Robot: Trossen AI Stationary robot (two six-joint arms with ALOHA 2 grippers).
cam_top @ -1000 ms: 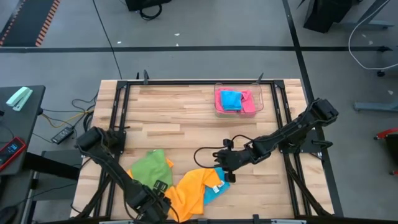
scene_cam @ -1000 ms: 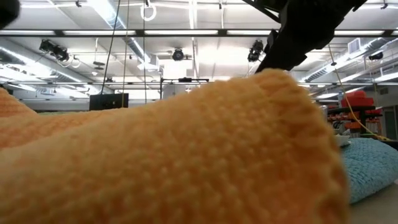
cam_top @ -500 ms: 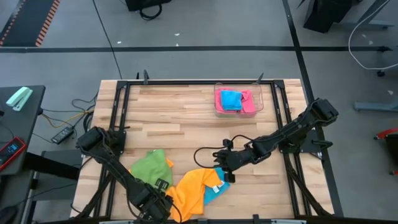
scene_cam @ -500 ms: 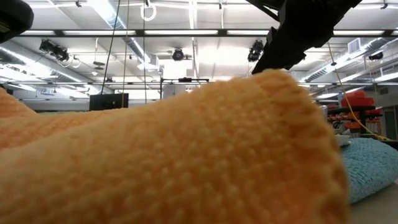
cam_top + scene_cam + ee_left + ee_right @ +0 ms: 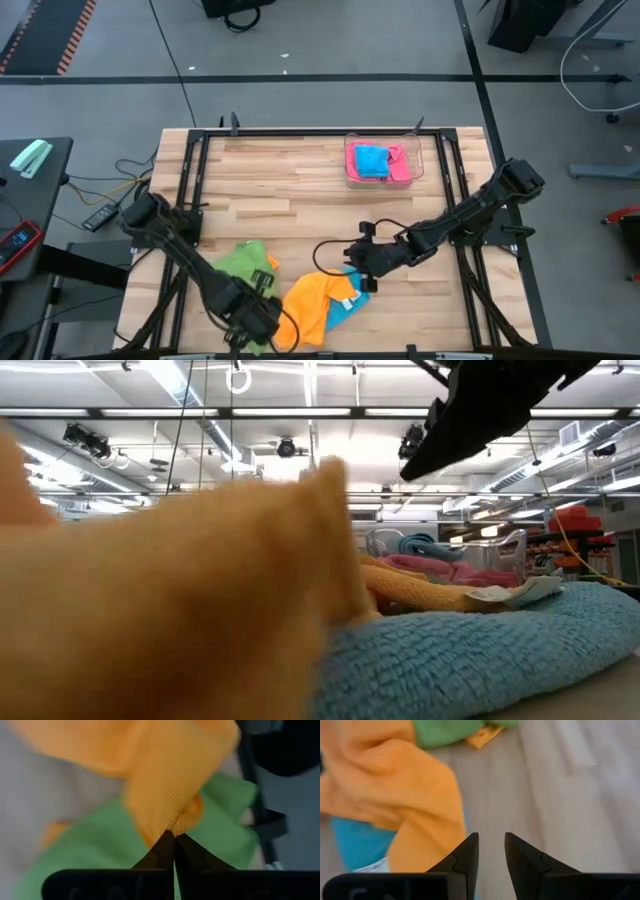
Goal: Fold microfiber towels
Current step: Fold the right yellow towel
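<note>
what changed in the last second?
The left end effector shut on the orange towel and pulled its near edge in, so the towel bunched narrower; in the low view it no longer hides the blue towel. Unchanged: the right end effector, empty, at the orange towel's far edge; the green towel; the tray.

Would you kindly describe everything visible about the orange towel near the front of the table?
The orange towel is a soft, finely ribbed microfiber cloth, bright plain orange, crumpled rather than flat. It lies near the table's front edge, draped over a sky blue towel and beside a green towel. A small white tag shows at its edge by the blue one. The left gripper is shut on one bunched corner, lifting that part off the wood. The right gripper hovers next to its other side, fingers apart, not touching it.
</note>
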